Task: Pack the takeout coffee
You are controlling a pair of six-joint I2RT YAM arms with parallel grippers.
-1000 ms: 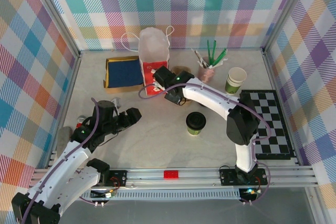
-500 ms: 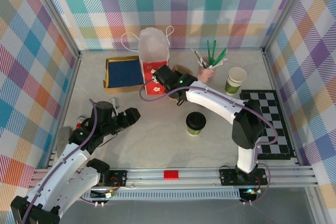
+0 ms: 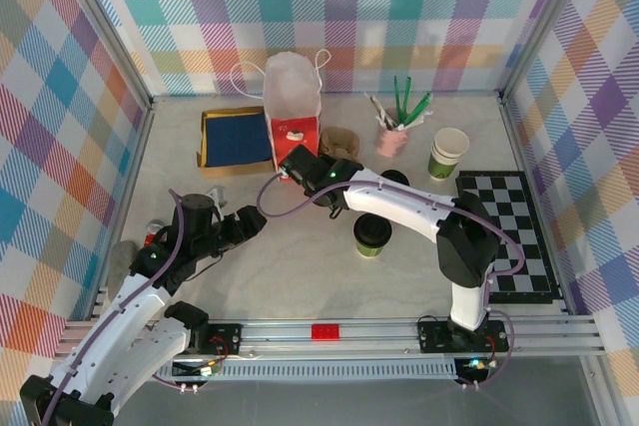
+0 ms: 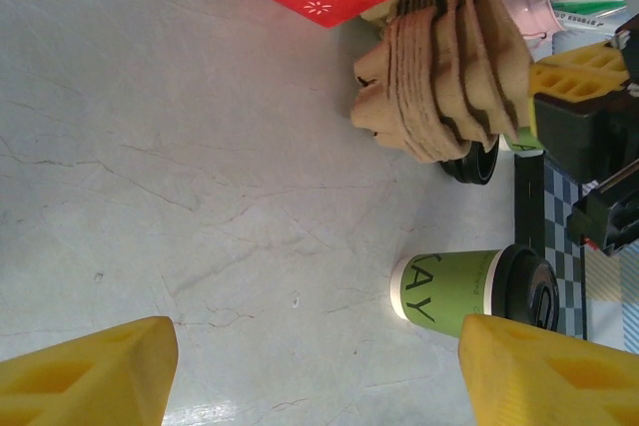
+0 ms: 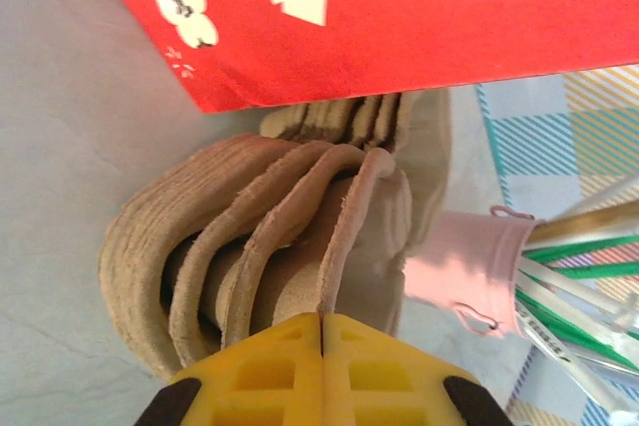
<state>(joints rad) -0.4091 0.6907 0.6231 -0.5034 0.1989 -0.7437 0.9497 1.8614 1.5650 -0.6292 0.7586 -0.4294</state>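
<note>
The takeout coffee (image 3: 372, 234) stands upright mid-table, olive-green with a black lid, and is seen side-on in the left wrist view (image 4: 461, 291). My left gripper (image 3: 246, 225) is open, its yellow fingertips (image 4: 92, 371) wide apart over bare table, with the cup just inside the right one. My right gripper (image 3: 312, 160) sits in front of the red bag (image 3: 293, 119). Its fingers (image 5: 321, 366) are shut on the thin edge of one brown cardboard cup carrier (image 5: 344, 236) in a leaning stack (image 3: 339, 139).
A pink cup of straws (image 3: 391, 133) and a lidless cream-rimmed cup stack (image 3: 448, 153) stand at the back right. A loose black lid (image 4: 471, 163) lies by the carriers. There is a blue napkin box (image 3: 237, 137) at the back left and a checkered mat (image 3: 514, 236) on the right.
My right gripper has moved a little left, holding the carrier edge. The left arm has barely shifted.
</note>
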